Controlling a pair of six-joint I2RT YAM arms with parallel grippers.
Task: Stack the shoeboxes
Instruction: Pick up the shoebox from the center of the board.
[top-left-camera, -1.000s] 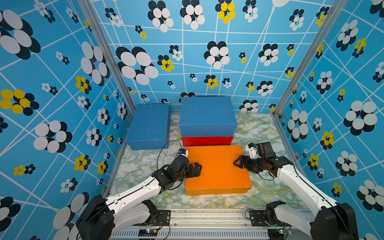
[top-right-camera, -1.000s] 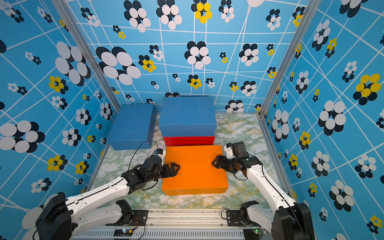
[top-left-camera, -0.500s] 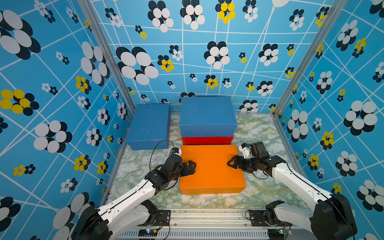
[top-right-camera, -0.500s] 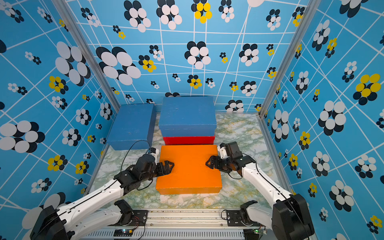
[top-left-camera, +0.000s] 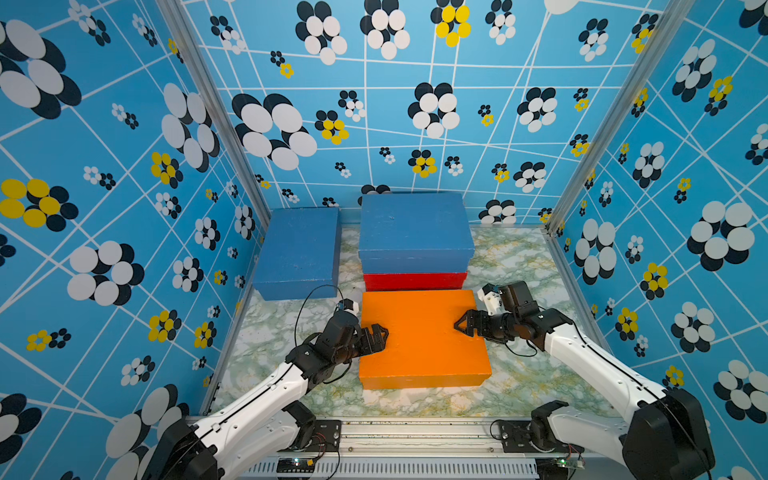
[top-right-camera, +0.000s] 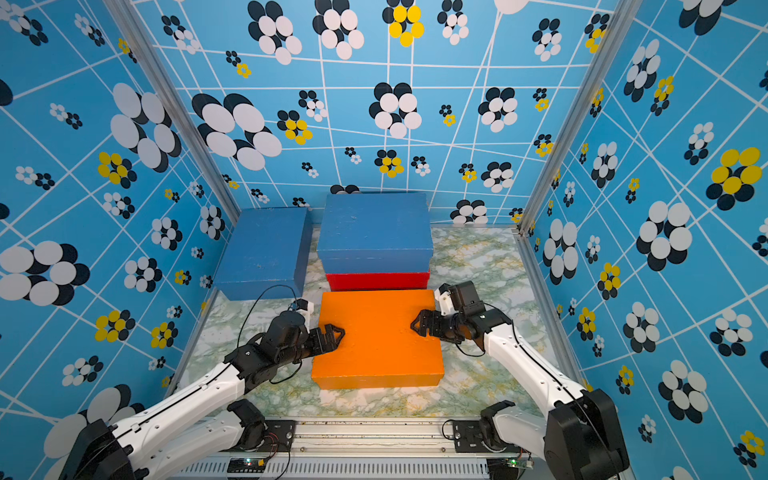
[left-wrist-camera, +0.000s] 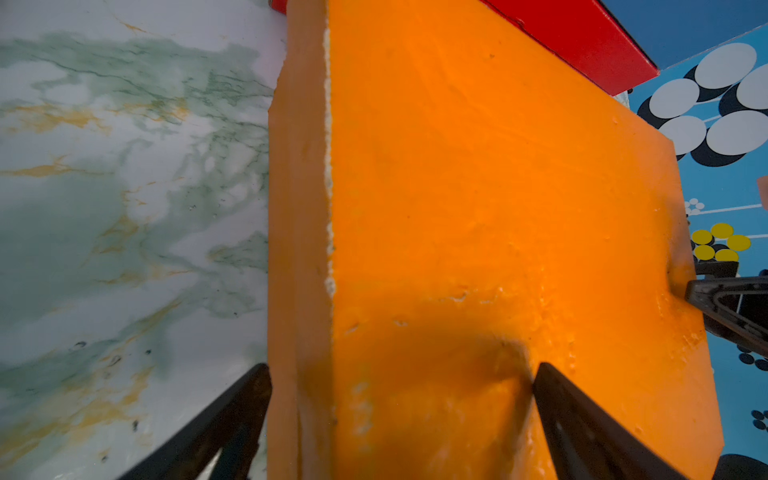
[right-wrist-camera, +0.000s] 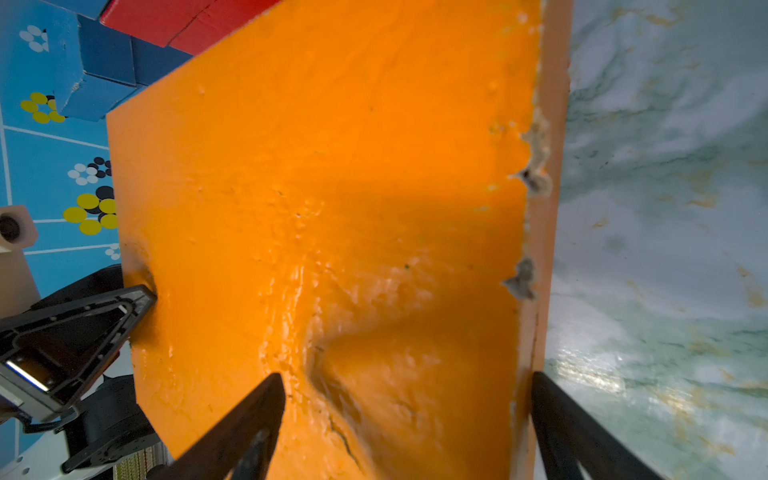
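The orange shoebox (top-left-camera: 419, 336) (top-right-camera: 374, 332) lies flat on the marble table, its back edge close to the stack behind it. That stack is a blue shoebox (top-left-camera: 413, 228) on top of a red shoebox (top-left-camera: 415, 280). Another blue shoebox (top-left-camera: 299, 249) sits at the back left. My left gripper (top-left-camera: 380, 334) (left-wrist-camera: 403, 370) is open astride the orange box's left end, one finger over the lid and one low on its side. My right gripper (top-left-camera: 459, 326) (right-wrist-camera: 407, 376) is open astride the right end, its upper finger just off a dent in the lid (right-wrist-camera: 332, 374).
Patterned blue walls close in the table (top-left-camera: 519, 266) on three sides, with metal posts at the back corners. The arm bases sit on a rail (top-left-camera: 415, 432) along the front edge. Bare marble shows to the right of the boxes and in front of the orange box.
The orange shoebox has shifted left and squared up with the stack, and both arms went with it. The right jaws have spread wider. The left jaws kept their width.
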